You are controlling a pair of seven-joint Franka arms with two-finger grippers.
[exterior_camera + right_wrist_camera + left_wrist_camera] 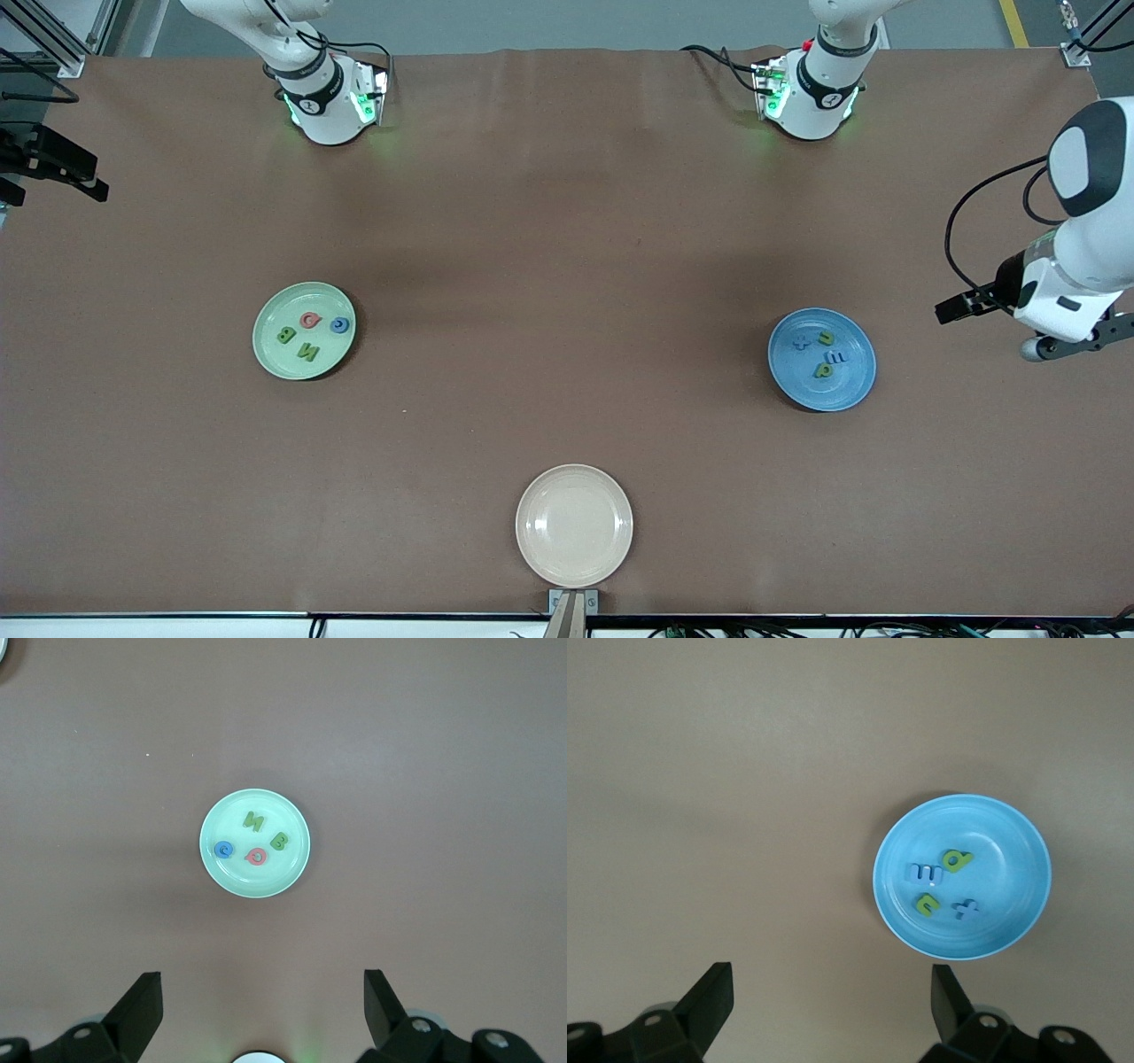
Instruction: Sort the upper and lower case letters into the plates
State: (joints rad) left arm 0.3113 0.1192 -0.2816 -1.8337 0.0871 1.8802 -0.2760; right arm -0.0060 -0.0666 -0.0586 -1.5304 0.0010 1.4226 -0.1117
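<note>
Pincer of the right arm [257, 1014]: jaws apart, empty, hanging high over the worktop [567, 221] above the pale green plate [304, 330], at the left edge of the front view. That plate, toward the right arm's end from the cream plate [574, 525] and farther from the front camera, carries four capitals: a green B [285, 335], a green N [307, 352], a red Q [309, 320] and a blue C [340, 325]. Toward the left arm's end from the cream plate lies the blue plate [821, 359] with four small letters [939, 881]. Pincer of the left arm [833, 1014]: jaws likewise apart, empty, raised at the worktop's edge just past the blue plate. No letter lies loose; sorting appears complete. The letters look light and likely soft, best pinched across their flat sides; the plates look stiff, light and slippery, best taken at the rim.
</note>
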